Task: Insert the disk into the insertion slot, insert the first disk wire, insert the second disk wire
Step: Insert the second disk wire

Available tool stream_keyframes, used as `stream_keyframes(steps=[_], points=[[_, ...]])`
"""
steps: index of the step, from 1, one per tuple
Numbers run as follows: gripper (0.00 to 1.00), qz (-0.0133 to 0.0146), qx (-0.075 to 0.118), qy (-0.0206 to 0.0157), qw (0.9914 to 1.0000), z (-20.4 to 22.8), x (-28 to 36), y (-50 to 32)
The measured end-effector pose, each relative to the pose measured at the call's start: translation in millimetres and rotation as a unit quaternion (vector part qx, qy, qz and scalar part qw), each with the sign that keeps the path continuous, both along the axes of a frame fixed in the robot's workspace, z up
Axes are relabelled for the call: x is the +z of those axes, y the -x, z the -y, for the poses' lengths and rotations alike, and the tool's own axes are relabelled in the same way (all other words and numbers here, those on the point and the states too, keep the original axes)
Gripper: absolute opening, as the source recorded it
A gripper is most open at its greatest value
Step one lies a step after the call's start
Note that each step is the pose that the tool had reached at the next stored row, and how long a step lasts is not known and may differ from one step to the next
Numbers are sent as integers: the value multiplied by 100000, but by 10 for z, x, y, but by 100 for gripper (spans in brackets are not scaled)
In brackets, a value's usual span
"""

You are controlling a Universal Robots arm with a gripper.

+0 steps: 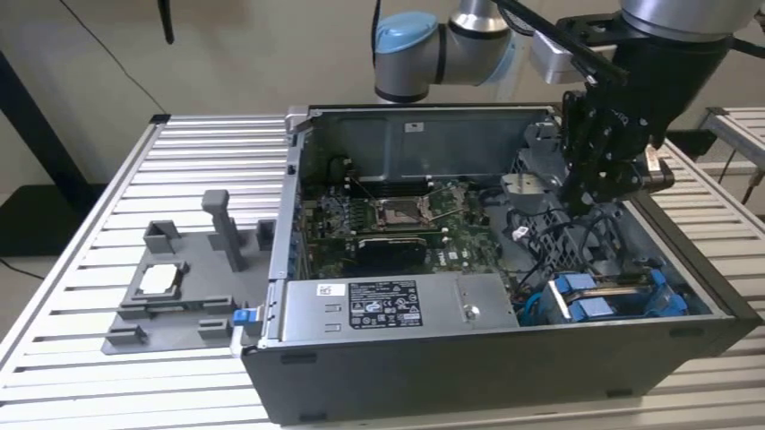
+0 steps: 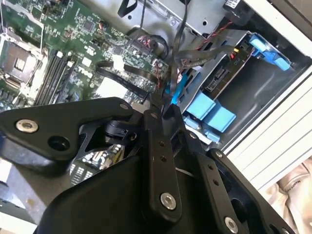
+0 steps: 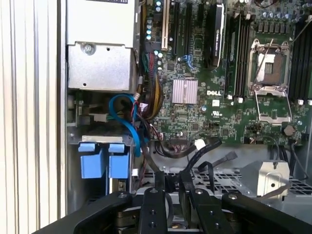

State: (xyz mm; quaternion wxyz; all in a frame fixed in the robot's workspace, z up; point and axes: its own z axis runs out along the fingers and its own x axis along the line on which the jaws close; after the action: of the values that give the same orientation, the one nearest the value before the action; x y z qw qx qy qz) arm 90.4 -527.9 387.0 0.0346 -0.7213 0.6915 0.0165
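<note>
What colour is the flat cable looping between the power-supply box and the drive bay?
Bright blue; the cable shows best in the first wrist view.

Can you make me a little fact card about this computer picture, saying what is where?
Place: open computer case on a slatted table
Disk: sitting in the insertion slot, blue tabs showing
End effector: inside the case, above the wires near the slot
Blue wire: loops beside the slot
Outside: grey fixture at the exterior view's left
</note>
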Motion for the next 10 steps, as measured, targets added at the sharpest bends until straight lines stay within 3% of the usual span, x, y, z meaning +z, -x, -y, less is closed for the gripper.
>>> stream_keyframes(steps=[3,7,10], points=[[27,156,1033,41,99995,0,-34,13],[27,777,1569,89,99985,6,-39,64],[25,1076,1844,189,99977,14,-39,96]])
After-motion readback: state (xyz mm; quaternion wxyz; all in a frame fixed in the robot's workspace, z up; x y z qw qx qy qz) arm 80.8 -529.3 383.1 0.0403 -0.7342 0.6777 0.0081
